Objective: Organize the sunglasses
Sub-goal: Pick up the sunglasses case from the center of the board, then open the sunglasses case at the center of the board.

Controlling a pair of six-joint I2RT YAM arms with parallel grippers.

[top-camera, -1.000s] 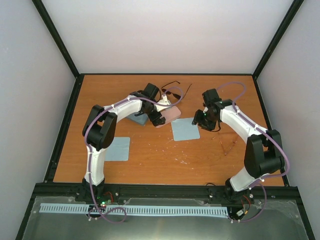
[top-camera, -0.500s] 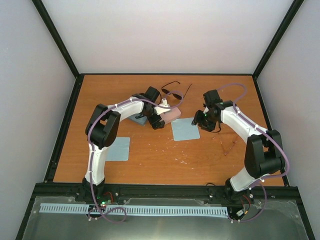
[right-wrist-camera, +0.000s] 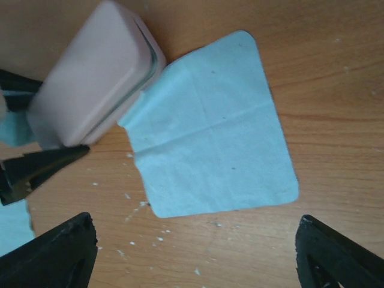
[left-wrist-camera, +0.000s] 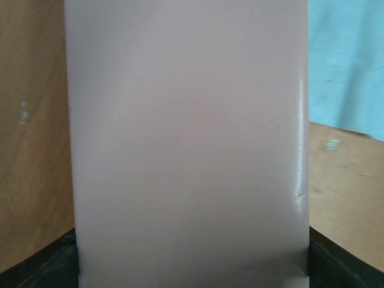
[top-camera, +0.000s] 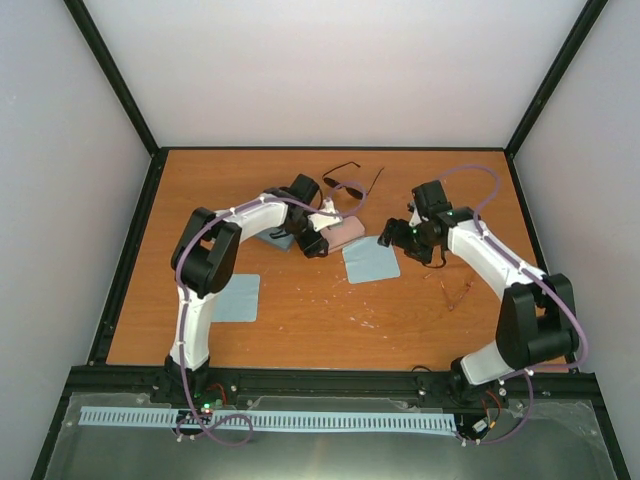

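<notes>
Black sunglasses [top-camera: 345, 185] lie at the bench's [top-camera: 200, 200] twelve o'clock. They look light, thin and fragile, probably best pinched at the bridge. At their six o'clock the left claw [top-camera: 318, 241] grasps the pink case [top-camera: 343, 232]. At four o'clock the right claw [top-camera: 392, 238] hangs released.

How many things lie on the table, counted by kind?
Sunglasses: 2, a black pair and a pale reddish pair
Cases: 2, a pink case and a blue-grey case
Cloths: 2, the middle cloth and the left cloth
Total: 6
</notes>
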